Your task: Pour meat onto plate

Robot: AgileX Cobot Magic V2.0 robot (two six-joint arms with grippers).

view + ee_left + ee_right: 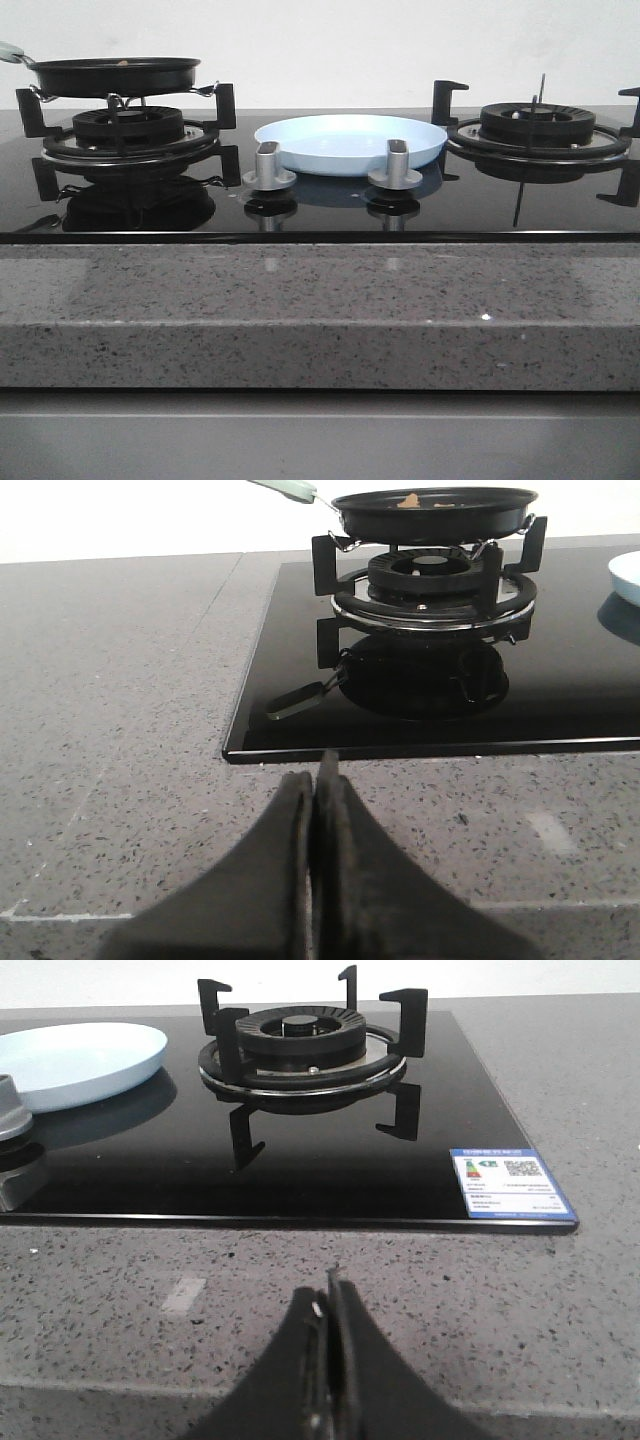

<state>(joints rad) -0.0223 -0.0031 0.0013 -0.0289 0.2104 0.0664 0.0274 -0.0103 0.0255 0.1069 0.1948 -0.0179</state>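
Orange-brown meat (pixel 409 500) in pan (pixel 435 510), well beyond left hand (pixel 318 780)

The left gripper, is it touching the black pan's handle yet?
Apart. In the left wrist view the left gripper sits shut over the grey counter, while the pan's pale handle is far off beyond the stove's edge.

The left gripper (pixel 318 780) has two matte black fingers (pixel 285 850) with a faintly grainy surface, broad at the base and curving to narrow tips. The right gripper (pixel 330 1295) has the same dark, flared fingers (pixel 355 1370), with small pale specks along the inner seam.
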